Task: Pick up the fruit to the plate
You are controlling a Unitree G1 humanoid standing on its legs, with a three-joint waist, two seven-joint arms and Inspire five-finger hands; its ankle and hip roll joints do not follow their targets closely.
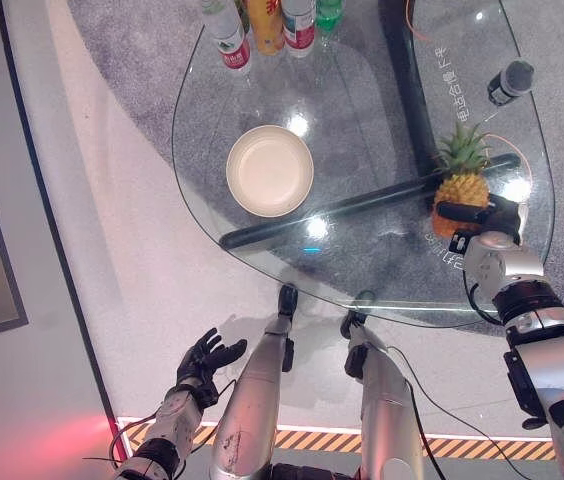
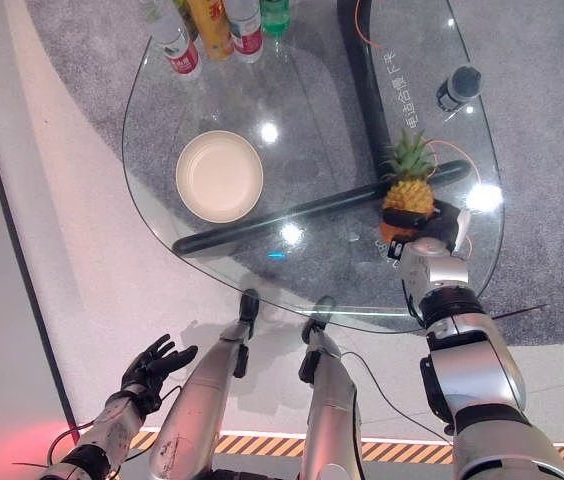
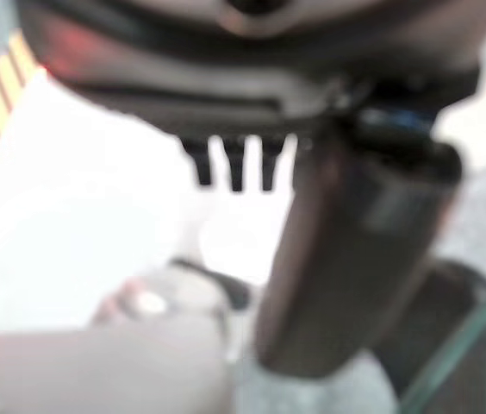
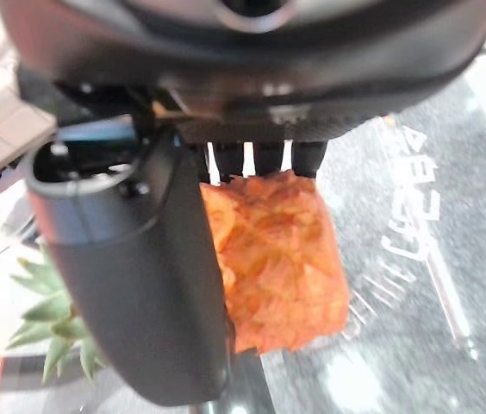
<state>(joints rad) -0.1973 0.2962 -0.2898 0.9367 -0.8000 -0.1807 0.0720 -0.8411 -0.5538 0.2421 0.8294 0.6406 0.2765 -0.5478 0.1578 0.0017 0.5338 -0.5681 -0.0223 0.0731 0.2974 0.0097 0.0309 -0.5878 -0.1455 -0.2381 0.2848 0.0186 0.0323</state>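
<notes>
Starting at our left, our left hand (image 1: 207, 357) hangs low beside the table and below its near edge, dark fingers spread and relaxed, holding nothing. Well out beyond it and toward our right, the round cream-coloured empty plate (image 1: 270, 170) sits on the clear oval glass table (image 1: 362, 290), with a row of labelled plastic bottles (image 1: 262, 27) past it at the far rim. Further right again, our right hand (image 2: 432, 232) is at the orange pineapple with its green leafy crown (image 2: 408, 188): in the right wrist view the dark thumb lies along one flank of the fruit and the fingers curl round the other, so we judge the hand clamped on the pineapple, which stands upright just ahead of the palm and, as far as we can tell, on the glass, well apart from the plate. The main risks we see from here lie in the lift and carry. The hold sits low on the body, so the crown's weight could tip the fruit out of our fingers. The rind is bumpy, and a loose squeeze could let it slip and strike the glass. A small dark cylindrical object (image 1: 510, 82) stands beyond the hand, clear of the likely path. The plate is shallow, so a tilted release may topple the fruit off it.
</notes>
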